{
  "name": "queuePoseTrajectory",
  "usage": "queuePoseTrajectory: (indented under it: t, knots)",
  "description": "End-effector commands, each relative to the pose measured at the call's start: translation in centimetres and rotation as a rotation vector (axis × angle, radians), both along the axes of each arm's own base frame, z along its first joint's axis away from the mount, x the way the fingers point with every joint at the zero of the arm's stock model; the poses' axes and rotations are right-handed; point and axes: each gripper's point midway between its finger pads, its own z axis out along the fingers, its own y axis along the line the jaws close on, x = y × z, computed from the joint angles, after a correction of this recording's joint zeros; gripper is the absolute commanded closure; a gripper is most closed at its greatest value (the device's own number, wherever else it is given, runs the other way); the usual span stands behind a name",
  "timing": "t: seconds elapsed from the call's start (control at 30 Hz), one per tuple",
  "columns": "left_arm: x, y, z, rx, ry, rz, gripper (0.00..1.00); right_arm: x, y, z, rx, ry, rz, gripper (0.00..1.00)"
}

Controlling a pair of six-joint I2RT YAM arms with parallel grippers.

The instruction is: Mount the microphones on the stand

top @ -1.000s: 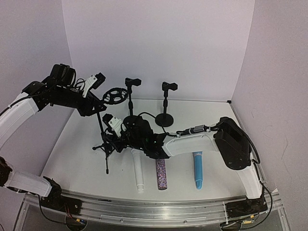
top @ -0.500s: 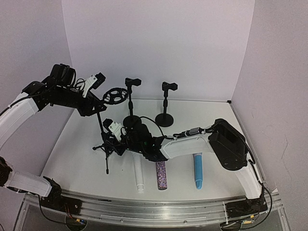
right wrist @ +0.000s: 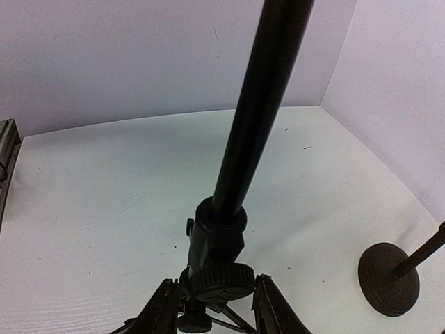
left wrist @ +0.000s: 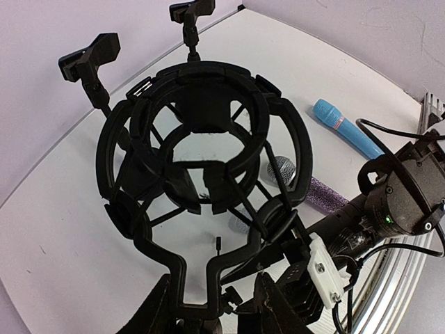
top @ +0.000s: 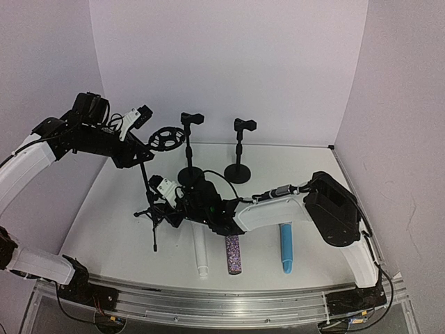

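Across mics (top: 233,254), R arm (top: 274,209), desk stands (top: 238,172) behind

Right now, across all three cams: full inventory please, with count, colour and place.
white microphone: 1, all white, lying on the table near the front, leftmost of three
purple-glitter microphone: 1, purple with a silver mesh head, lying in the middle
light blue microphone: 1, light blue, lying on the right
desk stands: 2, black, round bases, upright at the back, clips empty
tripod stand: 1, black, left of the microphones
shock mount: 1, black, atop the tripod stand's pole, empty
table: 1, white
left gripper: 1, black, closed on the shock mount's stem
right gripper: 1, black, part open around the tripod stand's lower hub
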Motion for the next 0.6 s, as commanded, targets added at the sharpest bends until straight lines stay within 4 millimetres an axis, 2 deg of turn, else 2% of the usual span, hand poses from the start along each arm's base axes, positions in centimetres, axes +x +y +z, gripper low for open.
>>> queuePoseTrajectory:
  t: [0.0, 0.13, 0.27, 0.57]
  knots:
    - [0.4, -0.5, 2.8, -0.058, -0.101, -0.021, 1.00, -0.6, -0.3, 5.9, 0.103, -0.070, 0.007, 0.64]
    - [0.4, -0.5, 2.6, -0.056, -0.097, -0.022, 1.00, -0.6, -0.2, 6.6, 0.115, -0.083, 0.007, 0.63]
    - [0.4, -0.6, 2.6, -0.056, -0.096, -0.022, 1.00, -0.5, 0.1, 6.4, 0.115, -0.083, 0.005, 0.65]
    - [0.4, -0.6, 2.6, -0.056, -0.097, -0.025, 1.00, -0.2, 0.1, 5.2, 0.103, -0.068, -0.011, 0.79]
